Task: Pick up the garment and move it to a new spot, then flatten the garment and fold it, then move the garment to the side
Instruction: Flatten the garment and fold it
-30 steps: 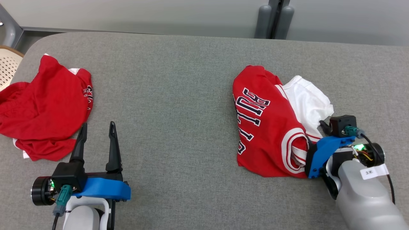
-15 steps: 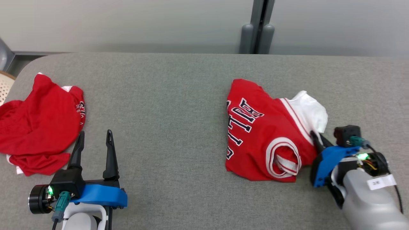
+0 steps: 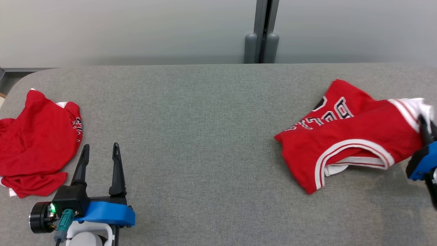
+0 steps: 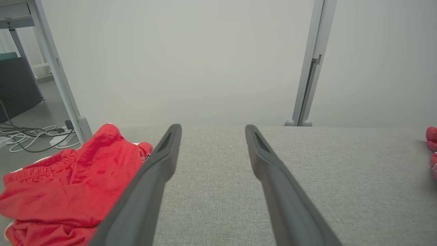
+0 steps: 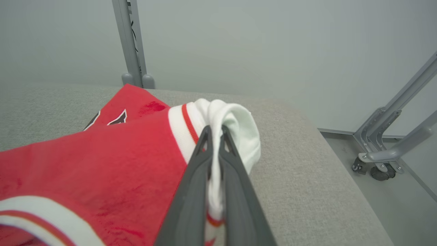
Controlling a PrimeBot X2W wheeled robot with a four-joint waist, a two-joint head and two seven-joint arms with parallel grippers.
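Garment: the red jersey (image 3: pixel 355 136) lay on the grey desk (image 3: pixel 198 136), stretched out sideways from the right hand (image 3: pixel 426 124) toward the desk's middle.
Garment's look: a white-trimmed opening faced the near side, and dark lettering showed on the far fold, too creased to read.
Grip point: the jersey's white edge (image 5: pixel 235 119) was bunched over the right hand's fingertips, next to a red-and-white striped band.
Right hand: its two dark fingers were pressed close together, pinching that white cloth between them. From the head view it sat at the far right edge, with part of its blue mount cut off.
Beyond the right hand: bare desk ran past the fingertips to a rounded corner. A grey wheeled frame (image 5: pixel 382 167) stood on the floor off to the hand's right.
Left hand: the left hand (image 3: pixel 100 147) was well apart from the jersey, its fingers spread wide with nothing between them, pointing across bare desk toward the wall.
Beside the left hand: a second red garment (image 3: pixel 34 136) lay crumpled just to the outer side of the left fingers. It did not touch them.
Ahead of both hands: a pale wall with a grey upright post (image 3: pixel 261 34) stood behind the desk's far edge.
Left of the left hand: cables (image 4: pixel 27 136) lay loose on the floor past the desk's end.
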